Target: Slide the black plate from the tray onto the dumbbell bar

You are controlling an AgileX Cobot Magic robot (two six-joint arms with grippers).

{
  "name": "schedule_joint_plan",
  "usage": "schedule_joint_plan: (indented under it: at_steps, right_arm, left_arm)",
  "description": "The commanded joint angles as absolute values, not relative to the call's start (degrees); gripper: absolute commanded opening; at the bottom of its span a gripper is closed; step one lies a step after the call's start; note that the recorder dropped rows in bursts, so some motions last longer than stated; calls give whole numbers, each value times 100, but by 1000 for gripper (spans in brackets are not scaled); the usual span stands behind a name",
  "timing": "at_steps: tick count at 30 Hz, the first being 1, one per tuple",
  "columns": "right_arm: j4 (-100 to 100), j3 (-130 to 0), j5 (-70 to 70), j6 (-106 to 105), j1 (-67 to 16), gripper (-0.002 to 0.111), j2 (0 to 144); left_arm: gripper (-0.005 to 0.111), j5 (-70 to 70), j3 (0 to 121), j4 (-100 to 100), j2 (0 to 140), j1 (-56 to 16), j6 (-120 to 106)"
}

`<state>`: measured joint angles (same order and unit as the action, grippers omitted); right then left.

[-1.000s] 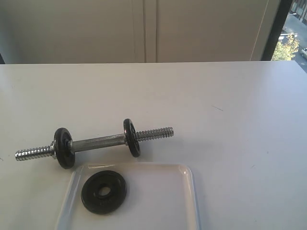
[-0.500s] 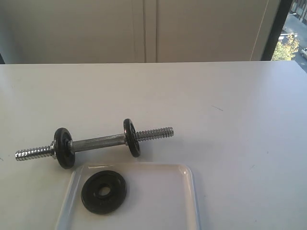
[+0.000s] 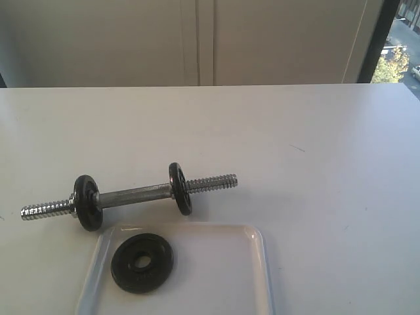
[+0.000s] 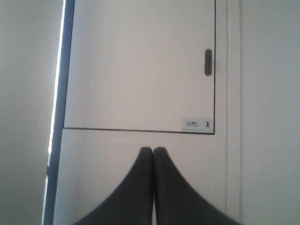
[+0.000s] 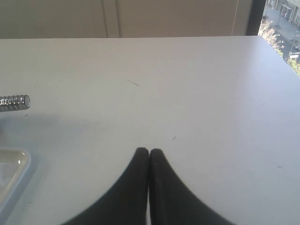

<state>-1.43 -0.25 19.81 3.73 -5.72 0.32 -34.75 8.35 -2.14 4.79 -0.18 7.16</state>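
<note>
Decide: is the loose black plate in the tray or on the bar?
In the tray. The black plate lies flat inside the tray, apart from the bar on the table.

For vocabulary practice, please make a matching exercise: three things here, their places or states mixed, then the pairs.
1 flat round black cast-iron plate
2 short chrome steel dumbbell bar
3 left gripper

a shut, empty
b directly on the white table
c flat in the translucent white plastic tray

Pairs: 1c, 2b, 3a
</note>
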Motion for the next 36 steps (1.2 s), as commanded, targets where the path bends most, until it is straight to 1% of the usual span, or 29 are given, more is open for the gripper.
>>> schedule_joint_plan:
  at_steps: [1,3,7,10,14,18,21,27,31,36]
  right_arm:
    - [-159,0,1967,372,-583,0,0]
    - [-159,0,1967,372,-583,0,0]
    - [-159,0,1967,372,-583,0,0]
    - [-159,0,1967,372,-583,0,0]
    - [-159,0,1967,372,-583,0,0]
    - [-149,0,1967,372,-583,0,0]
    - [-149,0,1967,372,-583,0,0]
    - [-149,0,1720,372,-583,0,0]
    - [-159,0,1325,372,-583,0,0]
    - [-185,0,734,538,-583,0,0]
  left_arm:
    - [0,-2416,1659,-235,1408,-12,1034]
    - [0,-1804,2091,0,1957,-12,994]
    - [0,-848,2827,1330,3158,-172,1056]
    - [0,-132,3318,1605,4095,-601,1006]
    - [0,1015,4059,1999,5251,-1432,490]
    - [0,2158,4758,1935,6219,-2220,-419]
    - [0,2729,5200,1400,6778,-2673,-1300]
    - [0,3126,5785,705,7531,-3262,-2552]
    - [0,3090,6095,654,8010,-3275,-2618]
    - [2,3163,6426,455,8656,-3275,-3375]
